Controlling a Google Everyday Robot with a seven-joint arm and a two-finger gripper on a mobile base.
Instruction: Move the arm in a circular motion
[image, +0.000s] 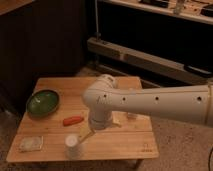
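The cream-white arm (155, 102) reaches in from the right edge, bends at a rounded elbow (100, 97) over the middle of the wooden table (55, 85) and points down. The gripper (86, 135) is the pale yellowish tool at its tip. It hangs well above the table top, right next to a white cup (72, 146), toward the front of the table.
A green bowl (43, 102) sits at the table's left. A red-orange carrot-like item (73, 120) lies in the middle. A pale packet (31, 143) lies at the front left corner. A small pale object (131, 115) lies under the arm. Dark shelving (150, 55) stands behind.
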